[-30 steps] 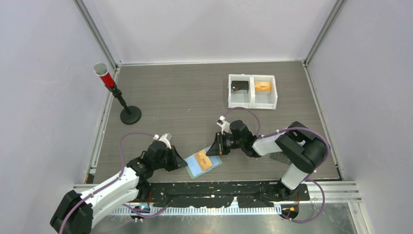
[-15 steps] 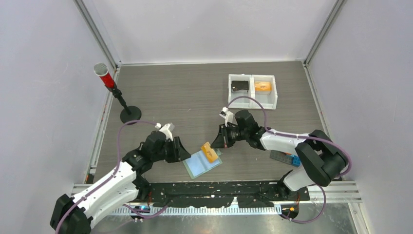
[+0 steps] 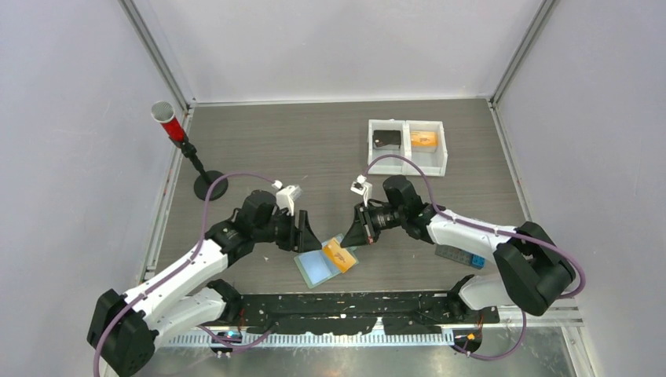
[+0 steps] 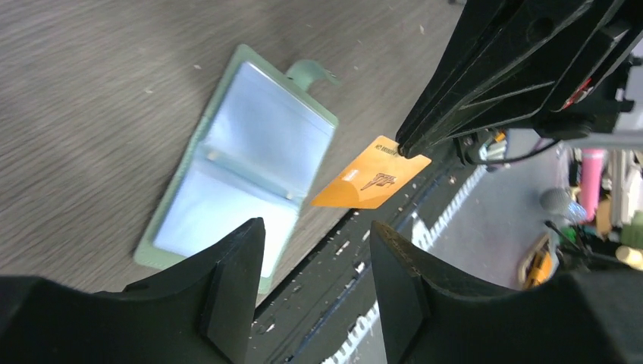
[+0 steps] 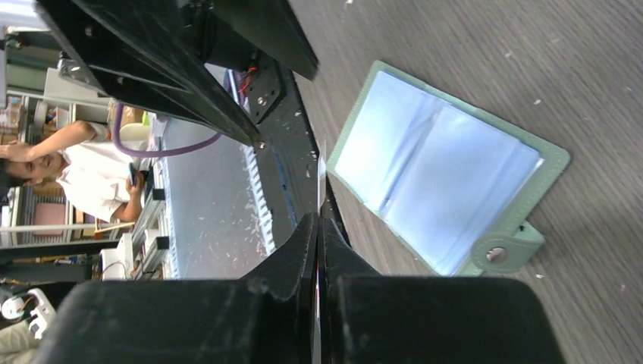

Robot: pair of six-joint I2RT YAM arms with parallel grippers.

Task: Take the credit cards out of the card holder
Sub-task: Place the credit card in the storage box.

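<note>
Pinching one corner of the orange-tan credit card (image 4: 371, 182) in the fully closed right gripper (image 4: 404, 148), held it off the table (image 4: 91, 76) beside the card holder (image 4: 227, 182) spread open ahead of the parted, empty left gripper (image 4: 315, 227) (card likely light, stiff, slick; holder soft, matte outside, glossy inside).

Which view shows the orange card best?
Left wrist: the orange card shows its whole printed face, pinched at one corner by the right claw. The top view shows it small and tilted; the right wrist view catches only its thin edge.
</note>
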